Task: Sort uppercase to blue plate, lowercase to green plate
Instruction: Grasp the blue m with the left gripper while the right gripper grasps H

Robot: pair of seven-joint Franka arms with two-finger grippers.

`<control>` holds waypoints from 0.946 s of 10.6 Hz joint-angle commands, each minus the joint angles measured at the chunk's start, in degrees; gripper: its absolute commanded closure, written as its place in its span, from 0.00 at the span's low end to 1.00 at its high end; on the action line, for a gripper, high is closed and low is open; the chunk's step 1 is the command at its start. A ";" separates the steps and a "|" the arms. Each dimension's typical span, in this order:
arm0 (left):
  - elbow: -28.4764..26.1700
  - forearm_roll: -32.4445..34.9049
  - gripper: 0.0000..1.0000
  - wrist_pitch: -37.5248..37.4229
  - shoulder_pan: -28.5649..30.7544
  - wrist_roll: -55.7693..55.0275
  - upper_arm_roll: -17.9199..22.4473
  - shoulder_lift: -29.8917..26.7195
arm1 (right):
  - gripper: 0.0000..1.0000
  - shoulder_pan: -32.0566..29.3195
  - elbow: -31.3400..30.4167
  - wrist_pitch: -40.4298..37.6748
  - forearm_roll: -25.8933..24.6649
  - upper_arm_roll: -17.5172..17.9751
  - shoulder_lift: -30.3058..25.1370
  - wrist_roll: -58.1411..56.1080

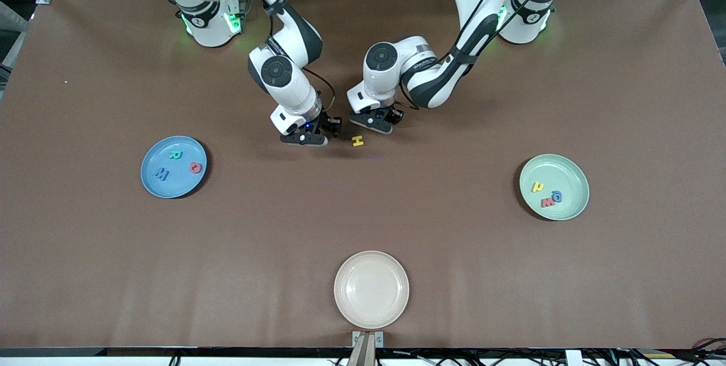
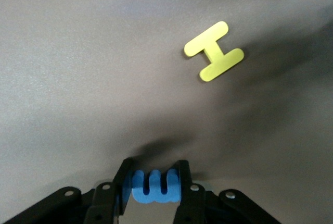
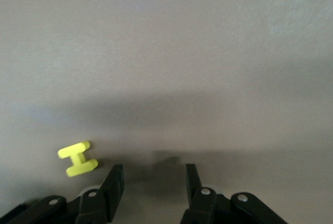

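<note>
My left gripper (image 1: 379, 123) (image 2: 154, 169) is low at the table's middle, shut on the blue m-like lowercase letter (image 2: 155, 187). The yellow H (image 1: 357, 141) (image 2: 214, 51) (image 3: 78, 158) lies flat on the table between the two grippers, a little nearer the front camera. My right gripper (image 1: 311, 138) (image 3: 154, 174) hovers low beside the H, open, with only bare table between its fingers. The blue plate (image 1: 170, 187) holds the green R (image 1: 176, 155), blue W (image 1: 161, 173) and red Q (image 1: 195, 168). The green plate (image 1: 558, 170) holds the yellow h (image 1: 537, 186), blue a (image 1: 557, 196) and red m-like letter (image 1: 546, 202).
A cream plate (image 1: 371, 289) with nothing on it sits near the table's front edge, nearest the front camera. The blue plate is toward the right arm's end of the brown table (image 1: 363, 213), the green plate toward the left arm's end.
</note>
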 commanded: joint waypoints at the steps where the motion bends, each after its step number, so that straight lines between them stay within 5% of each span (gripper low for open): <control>1: -0.20 -0.06 1.00 0.40 -0.28 -0.09 -0.07 0.28 | 0.44 2.27 3.10 1.64 -1.09 0.15 2.81 9.89; 5: -0.28 -0.06 1.00 -3.46 2.95 0.26 -0.33 -5.50 | 0.44 3.24 7.41 1.20 -5.22 0.15 6.15 23.46; 7: -0.28 -0.06 1.00 -5.75 12.06 4.79 -3.74 -9.03 | 0.44 3.69 8.74 1.20 -5.57 0.07 7.21 25.77; 10: -0.20 -0.24 1.00 -7.86 22.88 18.41 -3.76 -12.37 | 0.44 5.61 11.72 0.33 -5.66 -0.28 8.79 29.19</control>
